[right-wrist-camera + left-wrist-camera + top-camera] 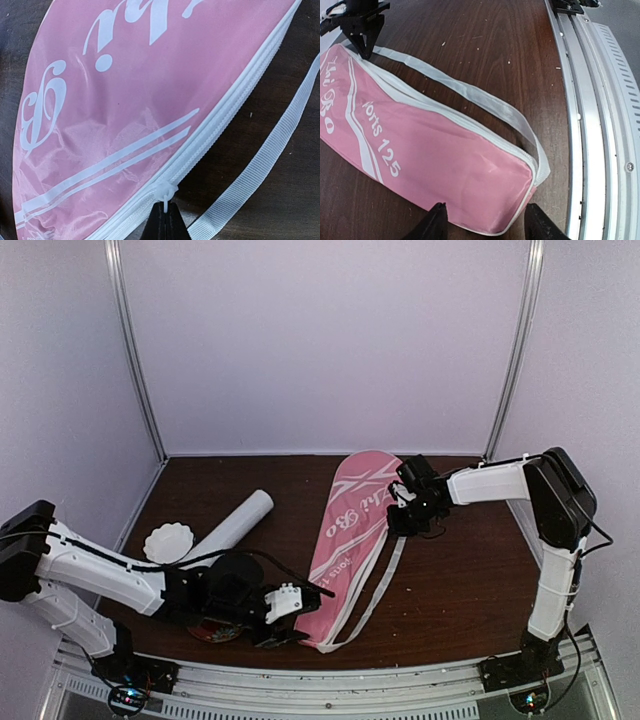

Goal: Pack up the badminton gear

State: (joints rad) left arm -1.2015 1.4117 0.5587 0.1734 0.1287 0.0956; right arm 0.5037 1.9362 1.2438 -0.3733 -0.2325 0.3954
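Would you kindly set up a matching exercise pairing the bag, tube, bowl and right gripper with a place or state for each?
Things:
1. bag
2. tube
3. bowl
4. right gripper

Places or states:
A. shut on the zip pull
B. white, round, near the left edge of the table
C. pink, lying mid-table
D. long, slanted, left of the bag

Pairs: 1-C, 2-D, 3-B, 4-A.
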